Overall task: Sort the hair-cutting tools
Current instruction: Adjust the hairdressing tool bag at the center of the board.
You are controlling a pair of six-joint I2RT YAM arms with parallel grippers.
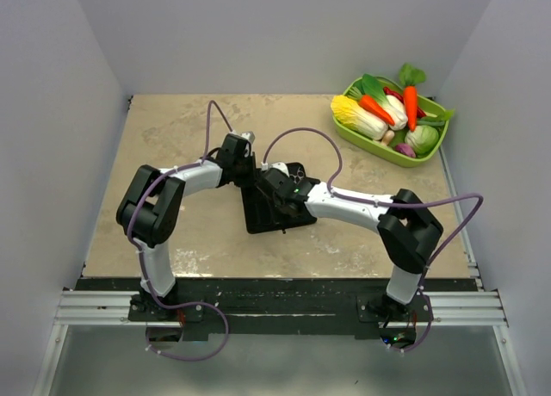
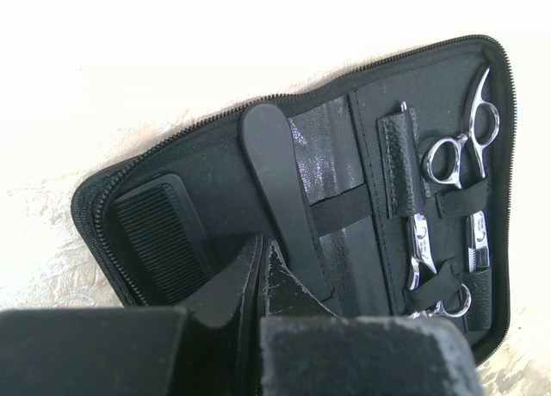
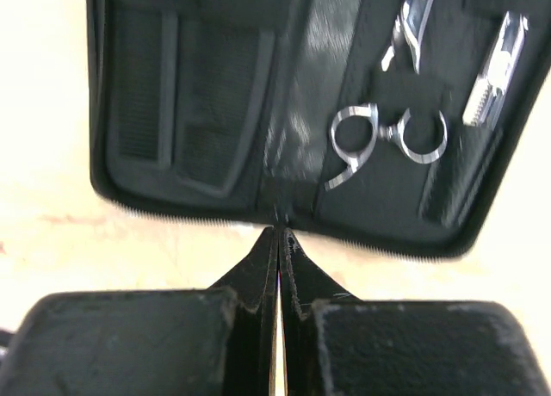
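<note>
A: What are the grippers doing?

B: Both are closed on nothing. At the bottom centre of the left wrist view, the left gripper [image 2: 263, 251] has its fingers pressed together. Its tips are just beside the lower end of the slim comb [image 2: 275, 176]; whether they touch it cannot be told. The right gripper [image 3: 280, 237] is pinched together too, with its tips at the near rim of the open case [image 3: 172, 205], in line with the fold.

A: And the tools?

B: All sit inside the case. The wide comb [image 2: 159, 241] is tucked in a pocket at the lower left of the left wrist view. The slim comb runs diagonally through the centre under an elastic band. Further off, at the right, one pair of scissors [image 2: 448, 159] shows its rings, with a second pair [image 2: 475, 245] beside it. Both are strapped down.

A: How would they handle?

B: Likely light and stiff. The combs are thin plastic lying flat, so the slim one's free rounded end, at upper centre, looks the best hold. The scissors are slick metal with sharp tips. Their rings or shank offer the surest pinch, and each would have to slide lengthwise out from its strap.

A: Anything beyond?

B: In the top view, a green basket [image 1: 372, 143] of vegetables sits at the upper right of the table [image 1: 172, 129], well apart from the case.
</note>
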